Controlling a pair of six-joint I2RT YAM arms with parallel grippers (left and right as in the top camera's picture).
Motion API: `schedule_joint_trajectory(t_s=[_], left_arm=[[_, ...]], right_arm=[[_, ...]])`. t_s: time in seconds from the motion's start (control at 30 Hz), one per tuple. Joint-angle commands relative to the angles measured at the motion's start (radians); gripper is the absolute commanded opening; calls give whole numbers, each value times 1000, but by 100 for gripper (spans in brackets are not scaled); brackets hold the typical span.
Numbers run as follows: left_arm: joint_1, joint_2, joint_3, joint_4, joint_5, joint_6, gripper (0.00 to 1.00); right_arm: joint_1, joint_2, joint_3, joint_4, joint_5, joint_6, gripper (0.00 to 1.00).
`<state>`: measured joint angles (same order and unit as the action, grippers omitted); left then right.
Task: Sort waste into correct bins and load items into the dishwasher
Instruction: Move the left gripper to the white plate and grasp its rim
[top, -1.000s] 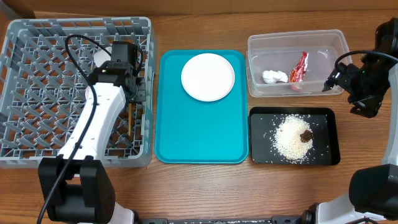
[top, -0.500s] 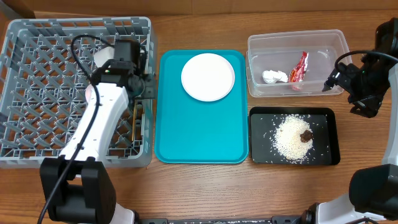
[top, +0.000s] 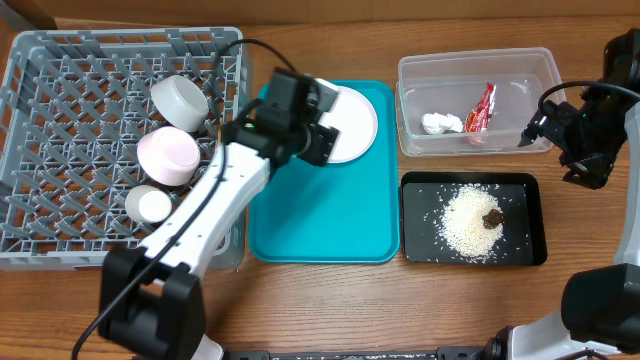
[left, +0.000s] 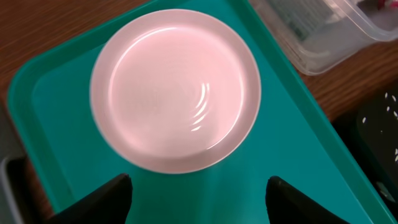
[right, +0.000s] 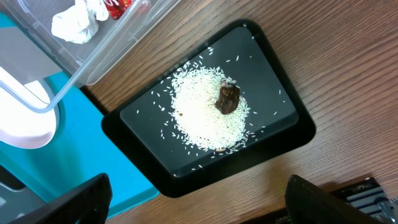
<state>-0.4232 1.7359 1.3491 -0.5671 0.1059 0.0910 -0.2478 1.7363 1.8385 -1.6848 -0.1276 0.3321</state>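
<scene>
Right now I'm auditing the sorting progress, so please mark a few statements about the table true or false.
1. The white plate lies on the teal tray. True.
2. The red wrapper is in the black tray. False: it lies in the clear tub, near the tissue.
3. The rice and brown lump are in the black tray. True.
4. The pink bowl sits on the teal tray. False: it is in the grey rack.
5. The left end effector grips the plate. False: it is open and empty.
</scene>
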Motion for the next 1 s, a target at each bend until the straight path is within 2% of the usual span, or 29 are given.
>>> schedule_joint_trajectory(t_s=[0.0,0.3,0.57,0.73,0.83,0.97], left_arm=[[-23,78,17,27,14,89,72],[-32,233,17,64,18,89,77],[-37,272,17,-50,18,89,75],[-37,272,17,-117,18,89,57],[-37,272,17,-140,18,86,40],[-38,272,17,-142,18,85,34]], right_arm=[[0,-31,13,3,-5,-6,91],[0,-31,13,6,-5,-6,91],[0,-31,13,11,-5,-6,91],[0,-31,13,11,-5,-6,91],[0,-31,13,11,-5,-6,91],[0,-31,13,11,-5,-6,91]])
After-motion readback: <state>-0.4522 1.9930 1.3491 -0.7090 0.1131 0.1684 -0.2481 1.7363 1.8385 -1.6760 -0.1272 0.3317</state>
